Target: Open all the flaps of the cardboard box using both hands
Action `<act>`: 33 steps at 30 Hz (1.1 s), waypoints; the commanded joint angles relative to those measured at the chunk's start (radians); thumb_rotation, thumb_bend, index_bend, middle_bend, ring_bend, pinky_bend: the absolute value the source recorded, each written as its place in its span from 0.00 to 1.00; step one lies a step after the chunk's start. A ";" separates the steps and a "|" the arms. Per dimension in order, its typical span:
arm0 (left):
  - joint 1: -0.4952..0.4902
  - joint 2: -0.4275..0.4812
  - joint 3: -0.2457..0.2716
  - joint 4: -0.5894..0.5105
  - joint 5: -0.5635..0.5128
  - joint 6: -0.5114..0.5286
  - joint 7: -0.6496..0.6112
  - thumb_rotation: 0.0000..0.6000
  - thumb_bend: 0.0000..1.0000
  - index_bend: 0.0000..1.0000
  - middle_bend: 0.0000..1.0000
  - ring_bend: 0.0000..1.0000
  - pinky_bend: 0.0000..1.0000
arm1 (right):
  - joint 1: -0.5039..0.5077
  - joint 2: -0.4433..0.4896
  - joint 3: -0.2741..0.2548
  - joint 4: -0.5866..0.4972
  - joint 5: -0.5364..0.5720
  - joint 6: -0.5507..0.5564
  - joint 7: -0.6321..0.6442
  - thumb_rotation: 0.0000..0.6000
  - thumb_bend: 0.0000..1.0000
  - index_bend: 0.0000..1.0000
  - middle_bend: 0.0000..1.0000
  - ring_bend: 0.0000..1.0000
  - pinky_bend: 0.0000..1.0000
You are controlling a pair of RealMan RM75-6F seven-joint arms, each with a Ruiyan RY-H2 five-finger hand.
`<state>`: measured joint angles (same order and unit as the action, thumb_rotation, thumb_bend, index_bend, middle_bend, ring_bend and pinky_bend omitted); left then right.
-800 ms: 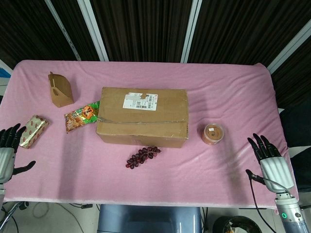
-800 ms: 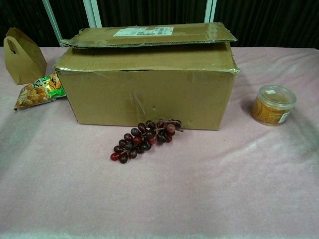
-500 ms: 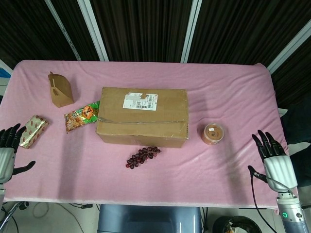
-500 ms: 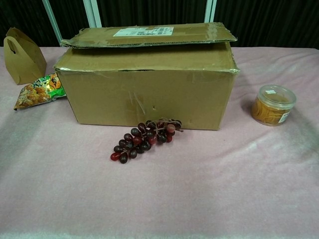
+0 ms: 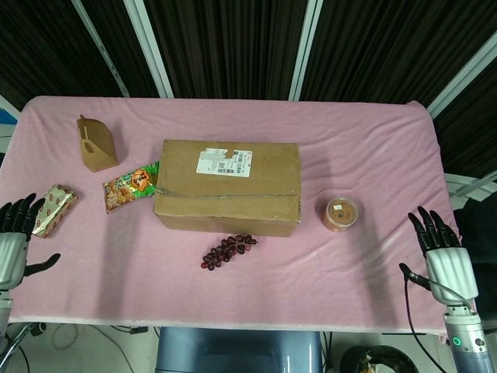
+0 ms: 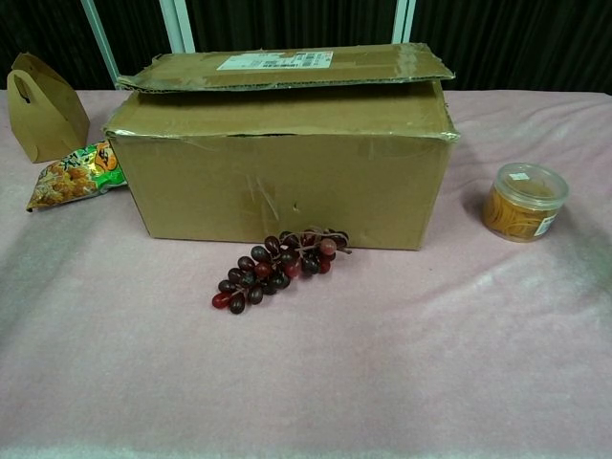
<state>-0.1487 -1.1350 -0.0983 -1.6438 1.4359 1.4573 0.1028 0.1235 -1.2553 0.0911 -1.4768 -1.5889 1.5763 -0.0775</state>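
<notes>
Resting mid-table on the pink cloth (image 5: pixel 373 148), the box (image 5: pixel 228 186) has not shifted since the earlier frames — its flaps lie down, the labelled far flap sitting slightly raised over the near one in the chest view. The right hand (image 5: pixel 443 252) has drifted toward the table's right edge and a little farther from the robot, fingers spread and holding nothing. The left hand (image 5: pixel 15 241) at the left edge has eased slightly inward, also spread and empty, with its thumb out to the side. Both are well apart from the box, and neither shows in the chest view. The grapes (image 6: pixel 277 266) lie just in front of the box, the snack bag (image 5: pixel 130 186) at its left end, the jar (image 5: pixel 341 214) off its right end — all unmoved.
</notes>
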 commanded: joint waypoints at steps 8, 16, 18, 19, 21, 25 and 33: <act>-0.142 0.035 -0.117 -0.177 -0.057 -0.104 0.159 1.00 0.19 0.00 0.00 0.00 0.00 | 0.013 -0.005 0.011 -0.001 0.022 -0.026 0.032 1.00 0.23 0.00 0.00 0.00 0.21; -0.322 -0.033 -0.205 -0.225 -0.209 -0.264 0.353 1.00 0.31 0.00 0.00 0.00 0.00 | 0.020 -0.006 0.018 -0.013 0.041 -0.046 0.058 1.00 0.23 0.00 0.00 0.00 0.21; -0.365 -0.065 -0.217 -0.220 -0.253 -0.292 0.403 1.00 0.32 0.00 0.00 0.00 0.00 | 0.020 -0.003 0.021 -0.015 0.052 -0.051 0.069 1.00 0.23 0.00 0.00 0.00 0.21; -0.380 -0.078 -0.220 -0.217 -0.269 -0.301 0.421 1.00 0.32 0.00 0.00 0.00 0.00 | 0.020 -0.002 0.023 -0.016 0.058 -0.054 0.074 1.00 0.23 0.00 0.00 0.00 0.21; -0.410 -0.104 -0.226 -0.208 -0.297 -0.314 0.456 1.00 0.32 0.00 0.00 0.00 0.00 | 0.019 0.001 0.027 -0.019 0.070 -0.059 0.086 1.00 0.23 0.00 0.00 0.00 0.21; -0.463 -0.147 -0.234 -0.185 -0.349 -0.345 0.508 1.00 0.32 0.00 0.00 0.00 0.00 | 0.019 0.006 0.033 -0.023 0.087 -0.067 0.099 1.00 0.23 0.00 0.00 0.00 0.21; -0.561 -0.228 -0.233 -0.141 -0.427 -0.378 0.597 1.00 0.32 0.00 0.00 0.00 0.00 | 0.021 0.012 0.039 -0.027 0.102 -0.077 0.113 1.00 0.23 0.00 0.00 0.00 0.21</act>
<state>-0.6970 -1.3510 -0.3319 -1.7944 1.0202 1.0843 0.6894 0.1444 -1.2439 0.1299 -1.5034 -1.4869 1.4992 0.0353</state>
